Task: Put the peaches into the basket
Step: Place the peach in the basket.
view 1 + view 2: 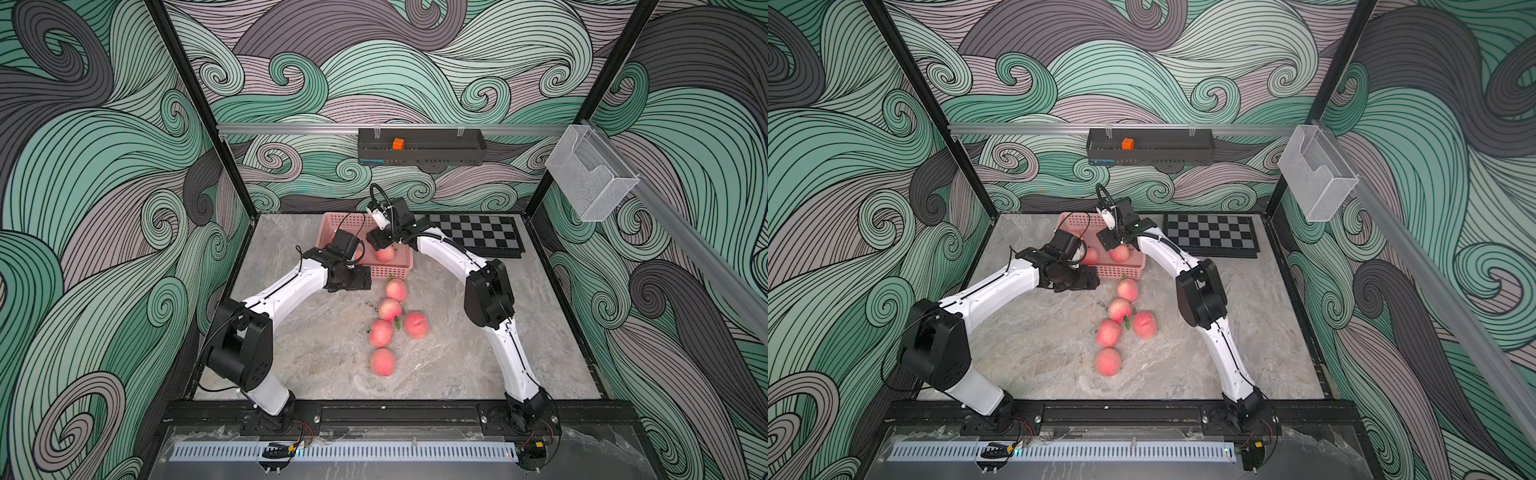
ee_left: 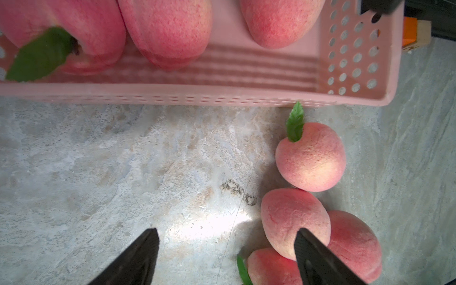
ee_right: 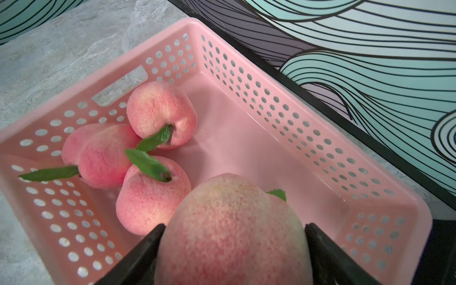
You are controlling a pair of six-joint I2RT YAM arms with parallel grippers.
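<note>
The pink basket [image 1: 332,220] [image 1: 1071,218] stands at the back of the table. Three peaches [image 3: 160,113] lie at one end of its floor. My right gripper [image 3: 233,225] [image 1: 380,245] hangs over the basket, shut on another peach [image 3: 232,229] [image 1: 385,254], with its black fingers against the fruit's two flanks. Several peaches [image 1: 390,309] [image 1: 1120,309] lie in a loose line on the table in front of the basket. Close to the basket's front wall [image 2: 222,96], my left gripper [image 2: 226,230] [image 1: 361,277] is open and empty above the table, one finger overlapping a peach [image 2: 293,217].
A folded chessboard [image 1: 476,232] lies at the back right beside the basket. On the back wall hangs a black slotted tray [image 1: 422,158] with an orange cube [image 1: 398,144]. A clear mesh holder [image 1: 590,178] is fixed to the right rail.
</note>
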